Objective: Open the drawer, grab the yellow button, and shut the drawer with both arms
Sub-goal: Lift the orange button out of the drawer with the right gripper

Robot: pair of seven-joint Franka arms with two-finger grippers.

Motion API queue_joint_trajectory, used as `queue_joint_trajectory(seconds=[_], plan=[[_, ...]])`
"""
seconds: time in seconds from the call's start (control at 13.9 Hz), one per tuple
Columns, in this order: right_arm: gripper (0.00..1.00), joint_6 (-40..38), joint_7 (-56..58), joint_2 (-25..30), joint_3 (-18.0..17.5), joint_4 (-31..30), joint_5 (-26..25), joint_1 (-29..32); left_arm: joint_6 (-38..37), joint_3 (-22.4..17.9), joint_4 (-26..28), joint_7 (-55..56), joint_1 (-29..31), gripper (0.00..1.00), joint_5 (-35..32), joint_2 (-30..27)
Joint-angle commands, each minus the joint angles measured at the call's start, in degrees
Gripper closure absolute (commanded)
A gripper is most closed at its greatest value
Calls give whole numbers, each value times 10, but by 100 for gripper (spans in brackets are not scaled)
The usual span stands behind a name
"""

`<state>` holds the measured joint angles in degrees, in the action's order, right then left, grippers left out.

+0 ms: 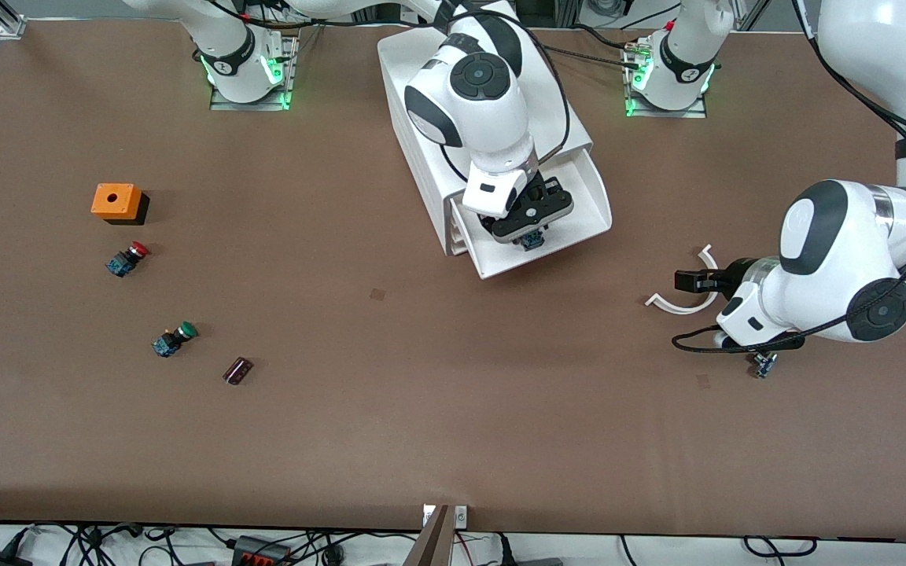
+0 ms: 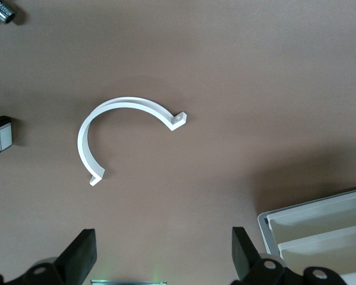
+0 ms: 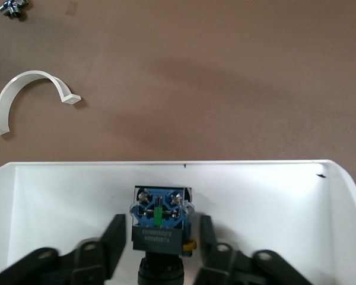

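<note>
A robotics lab: bolted arm bases, cable clutter.

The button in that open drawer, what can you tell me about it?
The button sits in the pulled-out top drawer, on its white plastic floor. From the right wrist view its blue and black body faces the camera, with metal screw terminals and a small green strip at the centre; a bit of yellow-orange shows at one lower corner. The right gripper is down in the drawer with its jaws open on either side of the button; contact is unclear.
</note>
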<state>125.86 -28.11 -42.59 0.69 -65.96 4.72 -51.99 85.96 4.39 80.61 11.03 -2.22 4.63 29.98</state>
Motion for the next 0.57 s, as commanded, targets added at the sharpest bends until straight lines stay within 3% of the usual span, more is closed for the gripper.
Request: queue_joint_trajectory(seconds=[0.0, 0.29, 0.5], plan=[[88, -3, -14, -11, 5, 21, -7, -6, -2, 4, -2, 12, 0, 0, -14, -6], [100, -25, -14, -4, 11, 42, -7, 1, -4, 4, -3, 12, 1, 0, -13, -7], [100, -132, -13, 3, 53, 114, -6, 6, -3, 10, -3, 61, -10, 0, -9, -15]])
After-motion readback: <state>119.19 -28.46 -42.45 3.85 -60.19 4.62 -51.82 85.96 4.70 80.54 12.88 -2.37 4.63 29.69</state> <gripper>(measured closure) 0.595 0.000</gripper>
